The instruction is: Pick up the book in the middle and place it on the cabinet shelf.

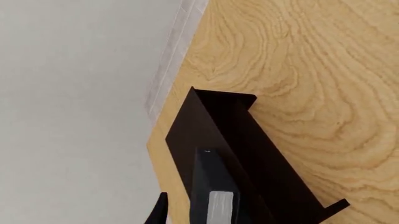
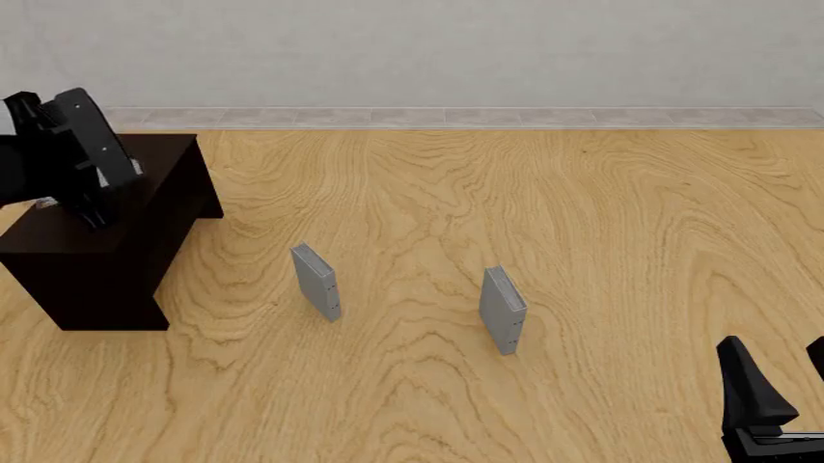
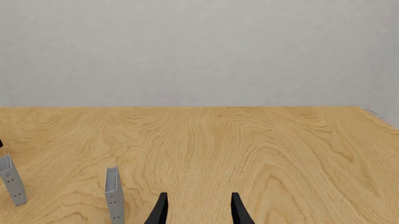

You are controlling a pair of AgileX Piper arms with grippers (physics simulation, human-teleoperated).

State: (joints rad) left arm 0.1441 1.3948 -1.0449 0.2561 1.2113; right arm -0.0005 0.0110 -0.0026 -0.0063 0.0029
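Observation:
The book (image 2: pixel 88 145), black-covered with white page edges, rests on the cabinet shelf (image 2: pixel 110 256) at the far left, and my left gripper (image 2: pixel 65 181) is open around it. In the left wrist view the book (image 1: pixel 210 184) is in the space between the fingers, one dark fingertip (image 1: pixel 159 212) shows beside it, and the long dark cabinet shelf (image 1: pixel 187 126) lies just beneath. My right gripper (image 2: pixel 777 405) stands open at the near right corner, its fingers (image 3: pixel 163 210) holding nothing.
Two thin speckled grey slabs stand upright mid-table: one on the left (image 2: pixel 315 282) and one on the right (image 2: pixel 503 311). The right wrist view shows them as well (image 3: pixel 113 193) (image 3: pixel 12 179). A pale wall and skirting (image 2: pixel 438 117) bound the far side.

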